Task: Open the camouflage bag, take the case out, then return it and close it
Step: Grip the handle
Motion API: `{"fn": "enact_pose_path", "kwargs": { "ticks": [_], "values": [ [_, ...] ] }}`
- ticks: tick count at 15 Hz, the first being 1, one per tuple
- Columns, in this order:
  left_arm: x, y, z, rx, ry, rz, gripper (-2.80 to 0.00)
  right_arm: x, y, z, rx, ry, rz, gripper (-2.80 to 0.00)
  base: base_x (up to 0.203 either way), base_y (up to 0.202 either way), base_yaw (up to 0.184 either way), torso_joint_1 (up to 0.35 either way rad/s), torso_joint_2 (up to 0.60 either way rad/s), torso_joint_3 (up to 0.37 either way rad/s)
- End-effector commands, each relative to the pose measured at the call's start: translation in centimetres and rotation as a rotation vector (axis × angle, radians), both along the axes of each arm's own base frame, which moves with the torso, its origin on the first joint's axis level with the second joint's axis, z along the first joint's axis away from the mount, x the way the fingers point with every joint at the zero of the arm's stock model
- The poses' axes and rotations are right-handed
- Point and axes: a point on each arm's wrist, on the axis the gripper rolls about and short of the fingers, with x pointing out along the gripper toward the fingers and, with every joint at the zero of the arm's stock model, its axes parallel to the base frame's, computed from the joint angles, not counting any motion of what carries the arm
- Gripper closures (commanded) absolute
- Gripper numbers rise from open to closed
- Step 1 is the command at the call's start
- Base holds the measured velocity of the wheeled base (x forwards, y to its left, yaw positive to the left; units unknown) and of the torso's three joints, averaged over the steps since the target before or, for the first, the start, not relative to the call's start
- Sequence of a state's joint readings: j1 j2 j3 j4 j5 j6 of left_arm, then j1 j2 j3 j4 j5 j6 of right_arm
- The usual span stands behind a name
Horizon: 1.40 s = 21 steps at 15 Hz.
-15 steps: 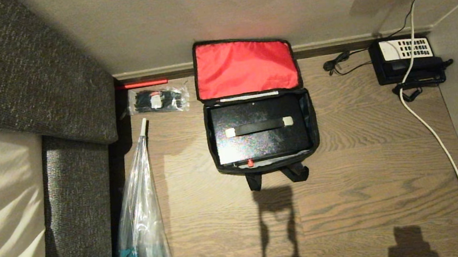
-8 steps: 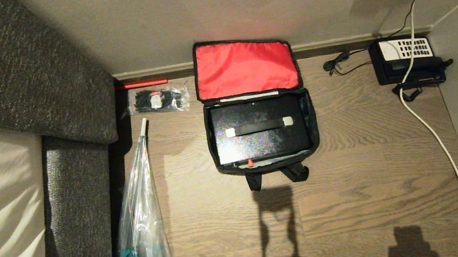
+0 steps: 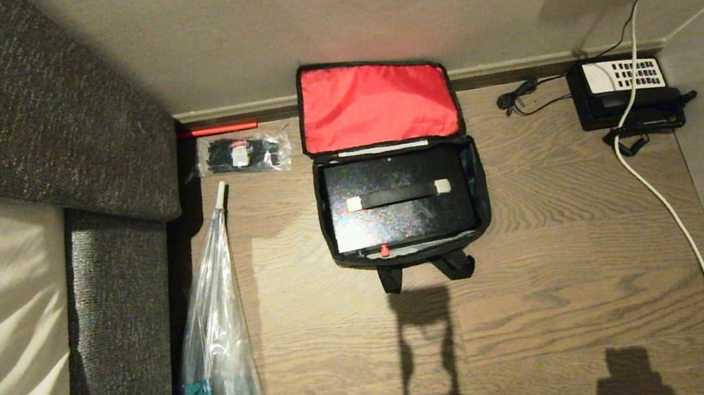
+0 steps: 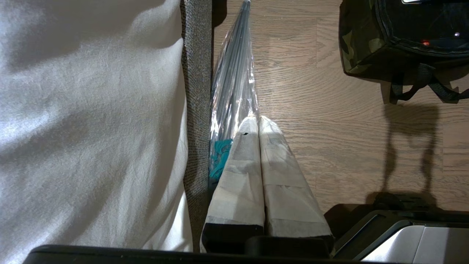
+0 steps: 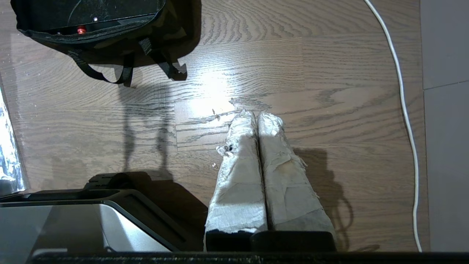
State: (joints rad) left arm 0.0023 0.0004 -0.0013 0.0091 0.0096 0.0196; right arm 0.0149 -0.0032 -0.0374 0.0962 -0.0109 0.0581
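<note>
The camouflage bag (image 3: 486, 207) stands on the wood floor by the far wall, its lid thrown back with the red lining (image 3: 377, 104) showing. Inside lies the black case (image 3: 402, 204), handle up, with a small red button at its near edge. The bag's camouflage side (image 4: 357, 44) shows in the left wrist view, its black straps (image 5: 121, 71) in the right wrist view. Neither arm appears in the head view. My left gripper (image 4: 255, 119) hangs shut and empty over the floor beside the bed, far short of the bag. My right gripper (image 5: 256, 115) hangs shut and empty over bare floor.
A bed with a grey fabric frame (image 3: 115, 310) fills the left. A clear folded umbrella (image 3: 221, 337) lies along it, and a bag of black cable ties (image 3: 242, 154) sits near the wall. A black desk telephone (image 3: 625, 90) and a white cable (image 3: 673, 209) lie on the right.
</note>
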Motion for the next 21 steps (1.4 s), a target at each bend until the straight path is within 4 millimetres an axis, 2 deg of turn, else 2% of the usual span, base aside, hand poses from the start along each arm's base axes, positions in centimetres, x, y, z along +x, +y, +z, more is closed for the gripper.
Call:
{"fn": "enact_pose_path", "kwargs": {
  "ticks": [1,21],
  "values": [
    [0.00,0.00,-0.06,-0.003,0.001,0.002,0.00,-0.22,0.00,-0.06,0.001,-0.028,0.001,0.00,0.000,0.000,0.000,0.000,0.00,0.000],
    [-0.02,0.00,0.00,-0.003,-0.002,0.002,0.00,-0.20,-0.01,-0.10,0.001,-0.026,0.002,0.00,0.000,0.000,0.000,0.001,0.00,-0.029]
  ]
}}
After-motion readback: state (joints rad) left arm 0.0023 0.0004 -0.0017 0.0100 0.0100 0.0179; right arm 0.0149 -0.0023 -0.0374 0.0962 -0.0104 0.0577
